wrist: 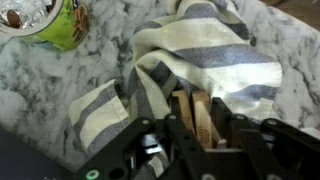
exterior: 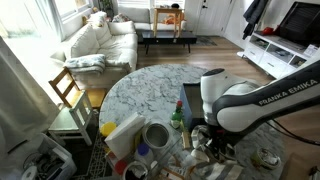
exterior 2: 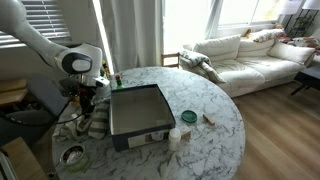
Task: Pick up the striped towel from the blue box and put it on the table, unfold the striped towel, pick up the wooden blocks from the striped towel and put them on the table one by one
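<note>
A bright living room with a white sofa (exterior 2: 240,55) is surrounding the round marble table (exterior 2: 205,145), which is filling the middle of both exterior views. The blue box (exterior 2: 135,110) is sitting in the centre of the table and is showing only its grey inside, so the first step looks done. The striped towel (wrist: 200,50) is lying on the marble, filling the centre and right of the wrist view, below a green-sided container (wrist: 62,22) at the upper left. The towel is partly opened, but its folds are bunching around the wooden blocks (wrist: 198,118).

The gripper (wrist: 203,135) is coming in from the lower edge of the wrist view. Its fingers (wrist: 178,132) are standing close on either side of the blocks. Whether they are already pressing the wood, the pictures are not showing.

So the work seems to be in its last part, the taking out of the blocks. In an exterior view, a small brownish piece (exterior 2: 210,118) is lying right of the box. It is too small to say whether it is a block already set down.
</note>
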You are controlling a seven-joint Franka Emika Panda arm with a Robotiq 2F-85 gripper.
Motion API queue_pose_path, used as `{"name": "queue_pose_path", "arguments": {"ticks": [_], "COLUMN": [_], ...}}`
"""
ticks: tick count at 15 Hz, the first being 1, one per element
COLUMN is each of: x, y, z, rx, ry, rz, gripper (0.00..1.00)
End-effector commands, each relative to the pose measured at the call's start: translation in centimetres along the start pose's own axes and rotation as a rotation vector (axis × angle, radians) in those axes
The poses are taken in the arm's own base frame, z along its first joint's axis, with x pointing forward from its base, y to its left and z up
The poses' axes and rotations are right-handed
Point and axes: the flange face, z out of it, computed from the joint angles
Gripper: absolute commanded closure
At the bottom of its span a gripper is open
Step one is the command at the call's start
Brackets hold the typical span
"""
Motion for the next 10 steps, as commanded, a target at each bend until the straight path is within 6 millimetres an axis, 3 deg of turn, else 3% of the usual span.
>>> {"name": "queue_pose_path", "arguments": {"ticks": [1,5,6,10], "x": [-0.09,-0.12,-0.13,-0.21], "y": [0.11,0.09,0.09,0.2], "z": [0.02,0.3,0.33,0.5], "rx": [-0.006,-0.007,-0.008,-0.014], "ry": [-0.027,-0.04,-0.042,-0.052], "rz": [-0.007,-0.008,-0.007,-0.002], "gripper": [0.86,1.0,0.78,0.6]}}
